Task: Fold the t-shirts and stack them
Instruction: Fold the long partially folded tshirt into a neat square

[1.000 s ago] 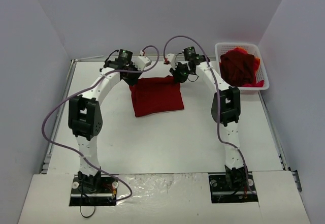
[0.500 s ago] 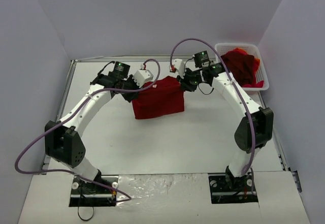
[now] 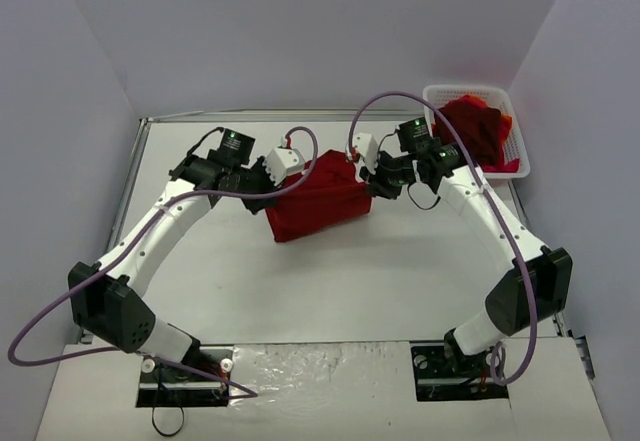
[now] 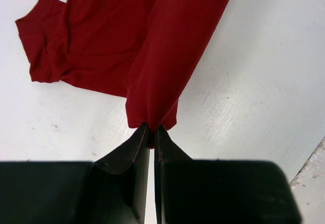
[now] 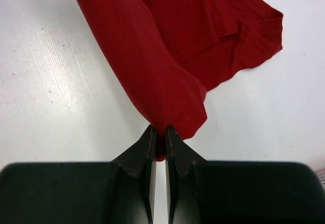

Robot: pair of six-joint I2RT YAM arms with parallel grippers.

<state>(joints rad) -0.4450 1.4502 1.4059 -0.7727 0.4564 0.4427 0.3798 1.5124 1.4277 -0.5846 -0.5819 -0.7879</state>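
A dark red t-shirt [image 3: 318, 201] hangs partly lifted over the middle of the table, its collar end still on the surface. My left gripper [image 4: 151, 130] is shut on the t-shirt [image 4: 152, 56] at its left corner. My right gripper [image 5: 159, 130] pinches the same t-shirt [image 5: 167, 66] at the right corner. In the top view the left gripper [image 3: 276, 193] and the right gripper [image 3: 374, 183] hold the cloth stretched between them. More t-shirts [image 3: 470, 129], dark red and red-orange, lie heaped in a basket.
The white mesh basket [image 3: 520, 161] stands at the back right corner of the table. Purple cables loop above both arms. Grey walls close in the table on three sides.
Both grippers have carried the held edge of the t-shirt toward the near side and to the right. Both arms have bent outward at the elbows.
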